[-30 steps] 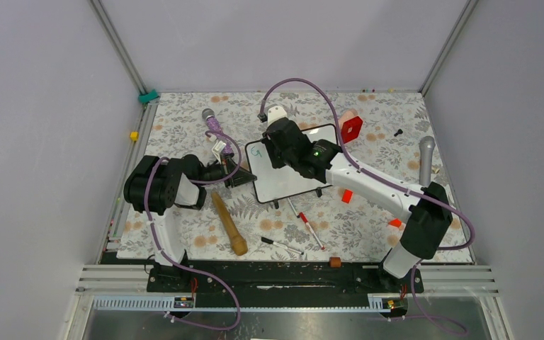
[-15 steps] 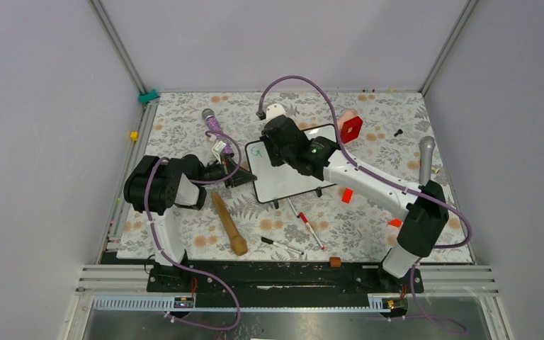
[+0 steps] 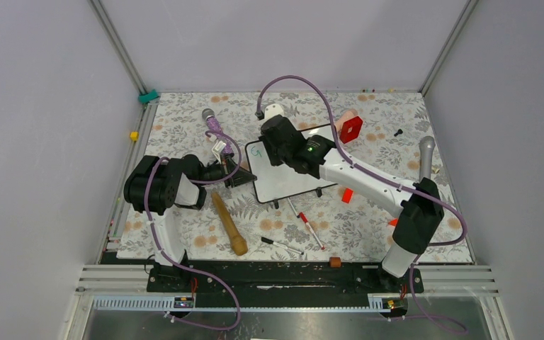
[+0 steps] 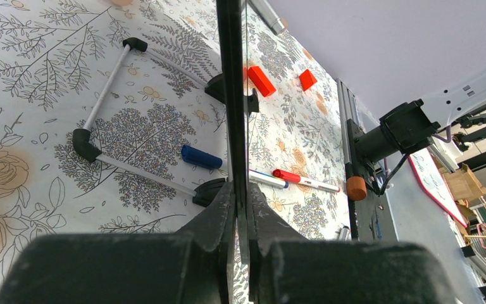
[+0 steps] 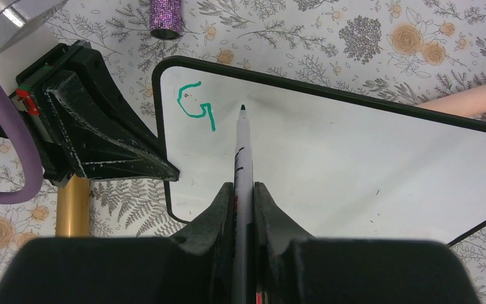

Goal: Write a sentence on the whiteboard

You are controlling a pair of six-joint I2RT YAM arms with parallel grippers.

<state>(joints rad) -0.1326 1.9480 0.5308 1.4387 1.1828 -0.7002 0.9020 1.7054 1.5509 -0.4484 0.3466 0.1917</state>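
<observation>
The whiteboard (image 3: pixel 287 183) stands tilted on its black feet in the middle of the mat. My left gripper (image 3: pixel 245 175) is shut on its left edge, and the black frame (image 4: pixel 230 95) runs up between the fingers (image 4: pixel 240 190). My right gripper (image 5: pixel 244 187) is shut on a marker (image 5: pixel 242 149), and its arm hangs over the board's upper left (image 3: pixel 280 145). Of the sentence, only a green "G" (image 5: pixel 196 107) shows, at the board's top left corner (image 3: pixel 257 151). The marker's tip sits just right of the "G", at or close to the white surface (image 5: pixel 354 164).
A gold microphone (image 3: pixel 228 224) lies near the left arm. Three loose markers (image 3: pixel 310 228) (image 3: pixel 281 245) lie in front of the board. Red blocks (image 3: pixel 347 196) and a red-and-pink object (image 3: pixel 351 127) lie to the right. Microphones (image 3: pixel 210 117) (image 3: pixel 426 159) lie at either side.
My right arm has shifted slightly left over the board with the marker. The left gripper and the board have not moved.
</observation>
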